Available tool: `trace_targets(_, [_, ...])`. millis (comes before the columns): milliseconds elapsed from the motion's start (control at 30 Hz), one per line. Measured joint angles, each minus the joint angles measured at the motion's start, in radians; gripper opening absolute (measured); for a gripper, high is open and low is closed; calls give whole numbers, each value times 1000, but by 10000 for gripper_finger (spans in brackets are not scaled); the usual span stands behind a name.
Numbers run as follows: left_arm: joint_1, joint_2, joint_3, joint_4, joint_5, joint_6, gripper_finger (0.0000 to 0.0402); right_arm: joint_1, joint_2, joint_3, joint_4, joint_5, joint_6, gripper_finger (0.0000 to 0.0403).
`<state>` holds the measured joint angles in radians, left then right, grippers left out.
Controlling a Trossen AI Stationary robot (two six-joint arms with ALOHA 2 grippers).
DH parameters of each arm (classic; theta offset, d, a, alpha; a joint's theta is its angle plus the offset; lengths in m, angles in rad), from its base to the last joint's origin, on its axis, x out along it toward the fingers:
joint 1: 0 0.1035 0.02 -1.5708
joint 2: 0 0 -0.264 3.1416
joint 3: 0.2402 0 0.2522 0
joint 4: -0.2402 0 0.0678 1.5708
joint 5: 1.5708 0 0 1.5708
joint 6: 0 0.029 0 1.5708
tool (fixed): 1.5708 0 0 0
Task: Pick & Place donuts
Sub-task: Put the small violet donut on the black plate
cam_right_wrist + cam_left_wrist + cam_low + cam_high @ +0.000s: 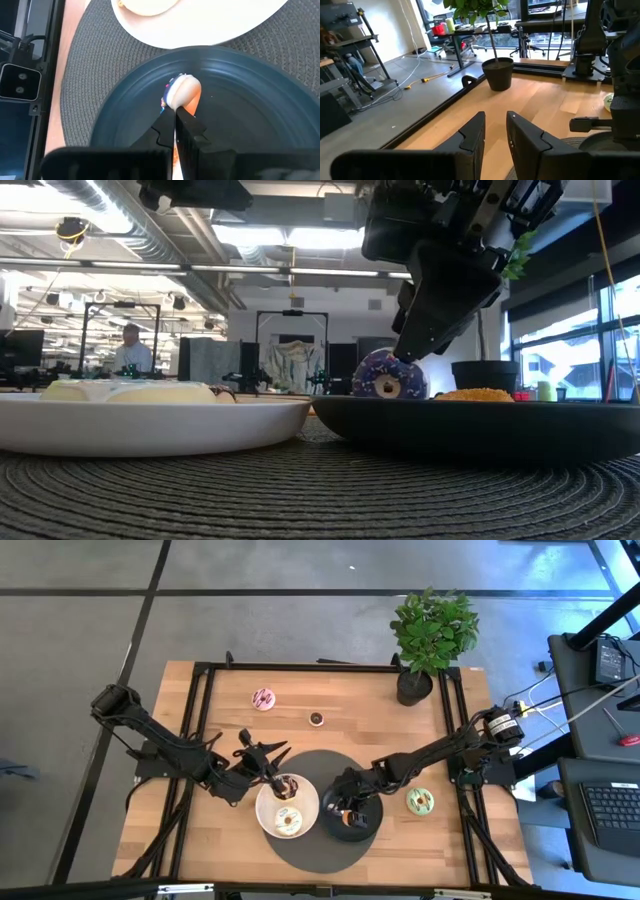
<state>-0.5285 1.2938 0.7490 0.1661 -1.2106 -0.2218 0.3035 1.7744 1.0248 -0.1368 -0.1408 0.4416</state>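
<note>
My right gripper (174, 111) is over the black plate (368, 830) and is shut on a purple mini donut (388, 375). An orange mini donut (475, 393) lies in the same plate. The white plate (305, 802) holds a chocolate donut (287, 786) and a cream donut (290, 823). A green donut (420, 802), a pink donut (263, 699) and a brown mini donut (316, 718) lie flat on the table. My left gripper (264, 754) is open and empty, just off the white plate's far left rim. My right gripper pinches the purple donut's upper rim (176, 102) between its two fingers, which come down at a slant from above. The donut stands on edge with its iced face toward the table's near side. The black plate's rim hides its lower part, so I cannot tell whether it rests on the plate.
Both plates sit on a round grey woven mat (320, 765). A potted plant (430, 635) stands at the table's far right corner. A black metal frame (300, 666) runs along the table's edges. Bare wood lies between the pink donut and the plant.
</note>
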Motion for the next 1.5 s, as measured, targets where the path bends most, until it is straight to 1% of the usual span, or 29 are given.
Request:
trace_targets(267, [0,0,0,0,0,0,79,0,0,0,8,0,1,18])
trace_targets(533, [0,0,0,0,0,0,75,3,0,0,16,0,3,12])
trace_targets(700, [0,0,0,0,0,0,80,16,6,0,68,-1,2,14])
trace_targets(1000, [0,0,0,0,0,-1,77,18,18,0,59,-8,20,16])
trace_targets(1500, [0,0,0,0,0,-1,77,18,18,0,52,-2,-2,23])
